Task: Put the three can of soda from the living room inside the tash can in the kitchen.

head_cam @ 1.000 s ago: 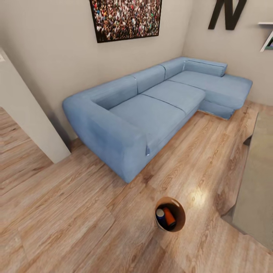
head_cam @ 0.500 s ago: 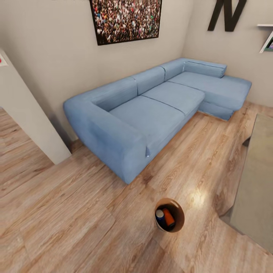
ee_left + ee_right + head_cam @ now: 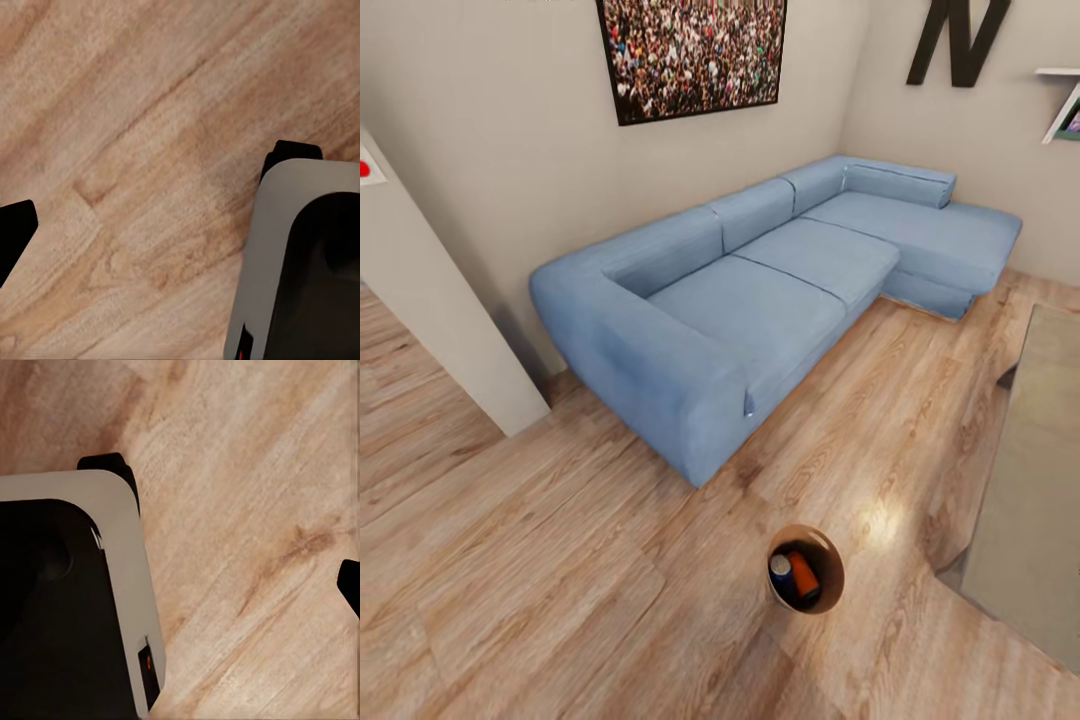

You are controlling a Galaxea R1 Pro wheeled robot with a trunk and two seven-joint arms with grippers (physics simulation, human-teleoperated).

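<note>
Two cans, one blue (image 3: 782, 570) and one orange (image 3: 804, 578), lie in the bin (image 3: 830, 561) on the floor; I cannot tell either claw's opening.

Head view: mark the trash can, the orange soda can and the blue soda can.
trash can (image 3: 832, 560), head view, brown inner wall near the rim
orange soda can (image 3: 804, 577), head view, its orange side
blue soda can (image 3: 781, 567), head view, its silver top end

A home living room: a big blue L-shaped sofa (image 3: 780, 290) stands along beige walls on a wood plank floor (image 3: 560, 560), with a framed crowd photo (image 3: 695, 52) and 1 black letter N (image 3: 960, 40) hung above it.
</note>
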